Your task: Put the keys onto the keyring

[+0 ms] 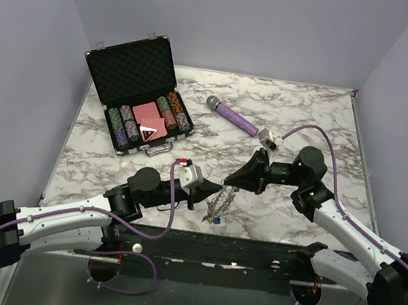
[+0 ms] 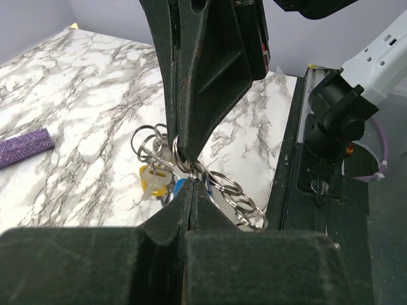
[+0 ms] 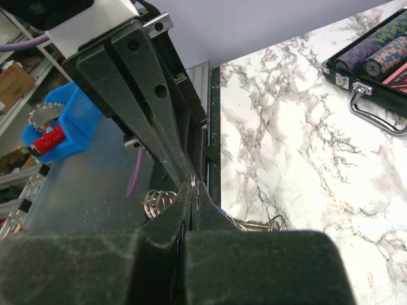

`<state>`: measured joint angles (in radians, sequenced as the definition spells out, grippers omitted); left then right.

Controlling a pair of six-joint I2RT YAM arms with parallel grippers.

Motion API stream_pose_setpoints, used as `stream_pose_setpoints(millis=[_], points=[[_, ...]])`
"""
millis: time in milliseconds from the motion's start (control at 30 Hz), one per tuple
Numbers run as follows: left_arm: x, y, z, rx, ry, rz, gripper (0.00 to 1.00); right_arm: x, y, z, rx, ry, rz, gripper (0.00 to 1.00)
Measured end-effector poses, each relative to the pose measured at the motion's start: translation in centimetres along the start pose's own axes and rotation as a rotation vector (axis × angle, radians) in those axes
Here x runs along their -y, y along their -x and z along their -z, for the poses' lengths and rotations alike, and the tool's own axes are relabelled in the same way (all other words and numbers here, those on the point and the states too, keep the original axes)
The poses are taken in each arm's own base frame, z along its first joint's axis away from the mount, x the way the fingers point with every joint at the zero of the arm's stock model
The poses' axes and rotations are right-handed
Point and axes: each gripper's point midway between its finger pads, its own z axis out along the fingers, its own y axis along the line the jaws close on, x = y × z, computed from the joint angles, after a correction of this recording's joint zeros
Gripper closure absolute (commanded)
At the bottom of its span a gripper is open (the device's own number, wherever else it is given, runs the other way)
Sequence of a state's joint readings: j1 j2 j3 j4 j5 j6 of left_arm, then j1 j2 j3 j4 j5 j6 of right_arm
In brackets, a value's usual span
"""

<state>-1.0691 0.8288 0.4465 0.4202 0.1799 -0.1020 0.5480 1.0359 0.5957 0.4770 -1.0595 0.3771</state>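
Note:
Both grippers meet tip to tip above the table's near edge, and a bunch of silvery rings and keys [image 1: 219, 206] hangs between them. My left gripper [image 1: 208, 192] is shut on the keyring [image 2: 180, 159], a thin silvery loop. My right gripper [image 1: 227, 183] is shut on the same ring, whose edge shows between its tips [image 3: 193, 180]. In the left wrist view a yellow-capped key [image 2: 154, 180] and a blue cap [image 2: 180, 187] dangle under the ring, with several linked split rings [image 2: 236, 198] beside them. The fingers hide the rest of the ring.
An open black case of poker chips [image 1: 139, 99] stands at the back left, its handle showing in the right wrist view [image 3: 375, 114]. A purple microphone [image 1: 231, 115] lies at the back centre. The black front rail [image 1: 236, 248] runs just under the hanging bunch.

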Motion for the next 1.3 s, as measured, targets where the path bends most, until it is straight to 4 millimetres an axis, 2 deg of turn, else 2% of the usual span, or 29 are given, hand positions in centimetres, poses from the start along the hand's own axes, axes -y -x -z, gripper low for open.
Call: stream_pose_setpoints(millis=[533, 833, 1133, 1167, 1233, 1267, 1300], points=[[-0.8, -0.2, 0.0, -0.016, 0.041, -0.002, 1.00, 1.6, -0.1, 0.0, 0.024, -0.103, -0.082, 1.00], [-1.1, -0.4, 0.2, -0.032, 0.060, -0.015, 1.00, 1.7, -0.6, 0.1, 0.012, -0.117, -0.103, 1.00], [-1.7, 0.3, 0.7, -0.014, 0.087, -0.069, 1.00, 1.8, -0.6, 0.1, 0.010, -0.117, -0.099, 1.00], [-1.7, 0.3, 0.7, -0.015, 0.088, -0.072, 0.95, 1.8, -0.6, 0.1, 0.010, -0.118, -0.099, 1.00], [-1.9, 0.1, 0.6, -0.021, 0.093, -0.077, 0.63, 1.8, -0.7, 0.1, 0.008, -0.118, -0.102, 1.00], [-2.0, 0.0, 0.6, -0.026, 0.099, -0.080, 0.41, 1.8, -0.7, 0.1, 0.007, -0.119, -0.105, 0.99], [-2.0, -0.1, 0.5, -0.028, 0.102, -0.078, 0.29, 1.8, -0.8, 0.1, 0.005, -0.120, -0.110, 1.00]])
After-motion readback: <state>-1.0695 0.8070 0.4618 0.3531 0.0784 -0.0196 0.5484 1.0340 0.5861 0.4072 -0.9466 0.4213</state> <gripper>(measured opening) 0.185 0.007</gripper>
